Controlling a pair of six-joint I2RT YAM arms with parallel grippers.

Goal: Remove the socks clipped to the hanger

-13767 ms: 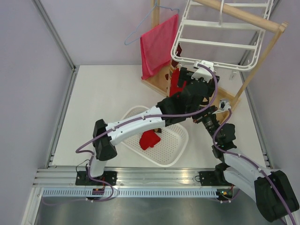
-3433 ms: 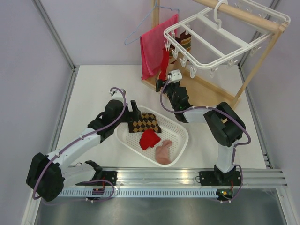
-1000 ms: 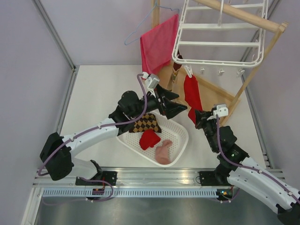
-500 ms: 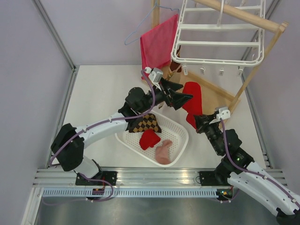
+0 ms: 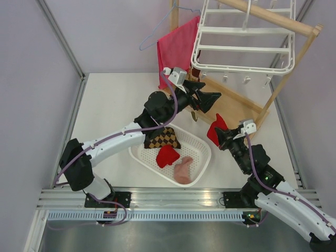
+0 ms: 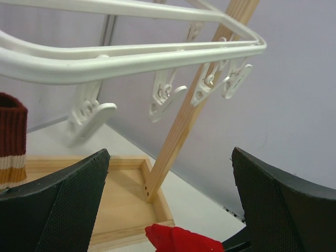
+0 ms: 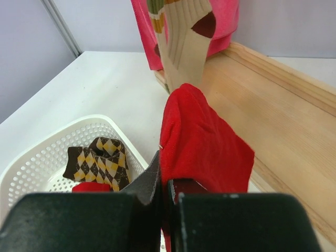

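The white hanger [image 5: 242, 67] hangs from a wooden stand; its bars [image 6: 131, 55] and empty clips [image 6: 166, 95] fill the left wrist view. A striped sock [image 7: 184, 39] hangs from it; its cuff [image 6: 11, 137] shows at the left. My right gripper [image 5: 222, 137] is shut on a red sock [image 5: 216, 128], free of the clips, just right of the basket; the right wrist view shows the jaws [image 7: 167, 190] closed on that sock [image 7: 205, 142]. My left gripper [image 5: 210, 101] is open and empty below the hanger's near edge, also in the left wrist view [image 6: 169, 152].
A white basket [image 5: 202, 157] holds an argyle sock [image 5: 163, 137], a red sock [image 5: 167, 156] and a pale pink sock [image 5: 182, 169]. The wooden stand's base [image 5: 236, 107] lies behind. A pink towel [image 5: 176, 50] and a wire hanger [image 5: 157, 37] hang at the back.
The red sock came off its clip and my right gripper pulled it slightly toward the front. My left gripper moved up and right toward the hanger.
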